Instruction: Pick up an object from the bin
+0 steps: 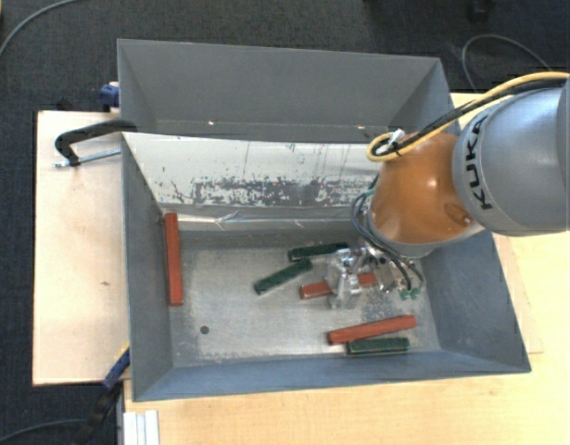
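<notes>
— Claw point(349, 281)?
— Down near the bin's point(266, 91) right wall; cannot tell whether spread or pinching.
— Touching?
— Just beside a short red block point(314, 291), flat, matte, mid-floor; dark green bars point(283, 277) nearby.

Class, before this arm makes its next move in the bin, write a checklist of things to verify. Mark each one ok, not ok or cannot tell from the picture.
1. The gripper is down inside the bin, right of the middle: ok.
2. A thing lies near enough to take. The short red block lies just left of the gripper: ok.
3. The block is free of neighbours. A dark green stick lies close at its upper left: cannot tell.
4. The long red bar and green bar by the front wall are apart from the gripper: ok.
5. The left red bar along the left wall is out of the way: ok.
</notes>
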`<state>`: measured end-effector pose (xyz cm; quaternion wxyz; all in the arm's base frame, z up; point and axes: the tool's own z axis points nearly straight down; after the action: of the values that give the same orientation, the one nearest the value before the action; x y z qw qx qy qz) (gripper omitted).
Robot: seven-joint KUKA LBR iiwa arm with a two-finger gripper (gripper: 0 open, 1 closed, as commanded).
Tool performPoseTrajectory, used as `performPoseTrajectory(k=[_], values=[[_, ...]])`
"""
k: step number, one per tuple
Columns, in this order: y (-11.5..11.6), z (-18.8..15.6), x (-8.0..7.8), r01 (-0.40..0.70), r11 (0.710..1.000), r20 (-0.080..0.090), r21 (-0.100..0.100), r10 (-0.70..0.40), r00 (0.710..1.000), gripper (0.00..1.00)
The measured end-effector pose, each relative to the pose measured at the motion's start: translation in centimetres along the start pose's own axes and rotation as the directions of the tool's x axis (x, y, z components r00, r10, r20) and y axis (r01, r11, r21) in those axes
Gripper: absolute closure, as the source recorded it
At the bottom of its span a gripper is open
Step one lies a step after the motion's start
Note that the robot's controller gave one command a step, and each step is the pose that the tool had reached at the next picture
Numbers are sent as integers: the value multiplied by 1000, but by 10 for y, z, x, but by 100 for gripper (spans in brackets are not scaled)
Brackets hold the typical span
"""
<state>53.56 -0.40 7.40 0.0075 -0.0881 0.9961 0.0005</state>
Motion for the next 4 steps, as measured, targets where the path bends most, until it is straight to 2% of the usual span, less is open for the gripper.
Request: performPoseTrajectory(k=[1,2,3,4], values=[[2,-136,-11,137,991,1,2,-137,991,100],[2,-131,-9,136,991,-9,-2,-136,991,0],[17,6,-14,351,936,-12,-7,-351,936,0],[17,-2,-19,350,937,2,-2,-350,937,100]])
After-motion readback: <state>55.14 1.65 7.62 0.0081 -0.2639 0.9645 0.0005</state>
